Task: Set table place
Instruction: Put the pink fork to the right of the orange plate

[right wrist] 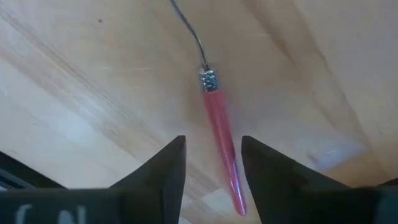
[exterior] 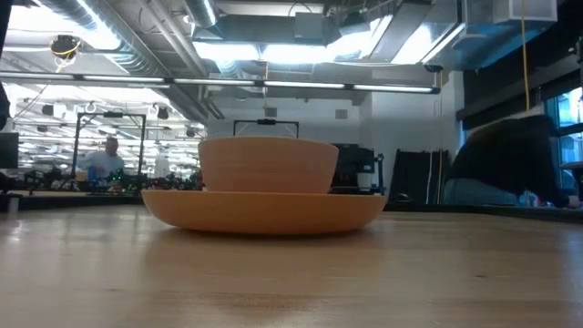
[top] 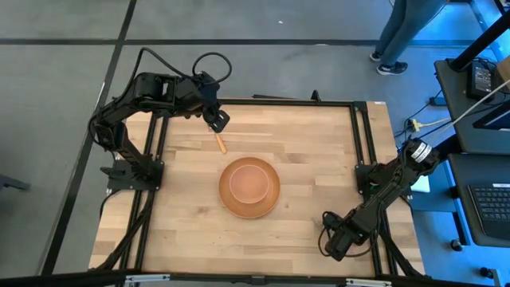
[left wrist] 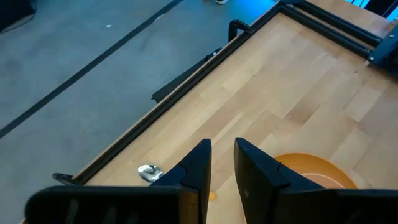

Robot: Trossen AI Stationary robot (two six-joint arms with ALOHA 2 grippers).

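Note:
The pale-orange bowl stands in the wide orange plate at the table's middle. The wooden-handled spoon lies flat on the table, far-left of the plate. My left gripper hovers over the spoon's far end with a narrow gap between its fingers. In its wrist view the spoon's metal head shows beside one finger. My right gripper is open, low at the near right. Its fingers stand on either side of the red fork handle, which lies on the table.
The black frame edges the table. A person stands on the floor beyond the far right corner. Desks with a laptop stand to the right. Bare planks lie on both sides of the plate.

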